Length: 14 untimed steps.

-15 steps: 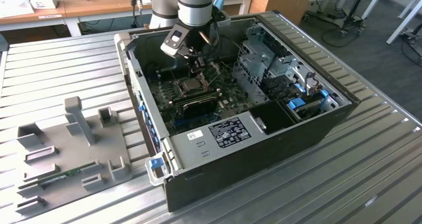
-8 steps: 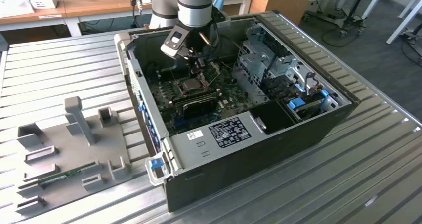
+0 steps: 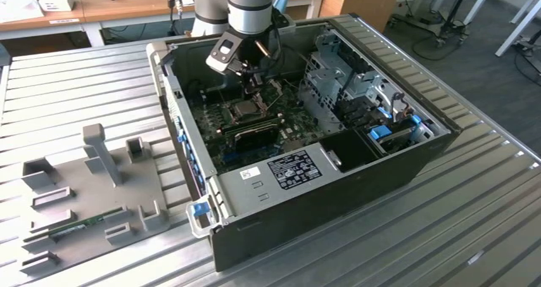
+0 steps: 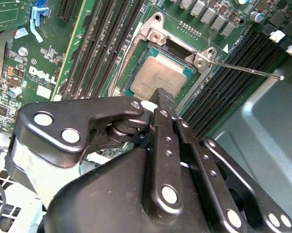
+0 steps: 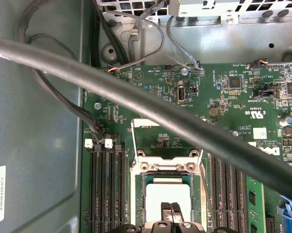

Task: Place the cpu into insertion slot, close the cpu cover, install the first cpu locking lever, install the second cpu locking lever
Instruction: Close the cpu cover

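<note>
I am holding my gripper clenched, fingertips together with nothing between them, right at the edge of the cpu. The cpu is lying flat in the insertion slot on the green board, inside the open computer case on the counter.

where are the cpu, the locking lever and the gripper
cpu (image 4: 153, 77), second wrist view, on its bare metal top
locking lever (image 4: 243, 67), second wrist view, midway along the thin rod
gripper (image 5: 171, 208), first wrist view, between its fingertips
</note>
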Available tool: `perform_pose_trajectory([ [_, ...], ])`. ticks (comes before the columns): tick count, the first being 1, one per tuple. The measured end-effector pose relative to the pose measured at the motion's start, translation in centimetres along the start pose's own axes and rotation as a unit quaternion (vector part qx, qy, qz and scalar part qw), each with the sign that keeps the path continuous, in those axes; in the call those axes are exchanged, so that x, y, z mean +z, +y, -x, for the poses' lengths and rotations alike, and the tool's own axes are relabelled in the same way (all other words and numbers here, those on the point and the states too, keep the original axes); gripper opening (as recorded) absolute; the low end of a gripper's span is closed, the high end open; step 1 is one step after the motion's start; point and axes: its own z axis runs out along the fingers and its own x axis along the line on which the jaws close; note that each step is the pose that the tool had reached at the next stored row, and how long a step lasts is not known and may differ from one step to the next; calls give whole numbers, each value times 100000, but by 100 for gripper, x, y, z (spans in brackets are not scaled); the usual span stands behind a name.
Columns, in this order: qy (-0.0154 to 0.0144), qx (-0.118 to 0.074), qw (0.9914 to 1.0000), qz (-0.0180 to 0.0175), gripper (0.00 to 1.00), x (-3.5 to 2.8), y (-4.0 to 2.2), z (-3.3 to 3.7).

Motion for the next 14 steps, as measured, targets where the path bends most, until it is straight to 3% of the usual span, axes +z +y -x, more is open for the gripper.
perform_pose_trajectory([
  [14,1,1,100000,1,11,-40,2,0],
])
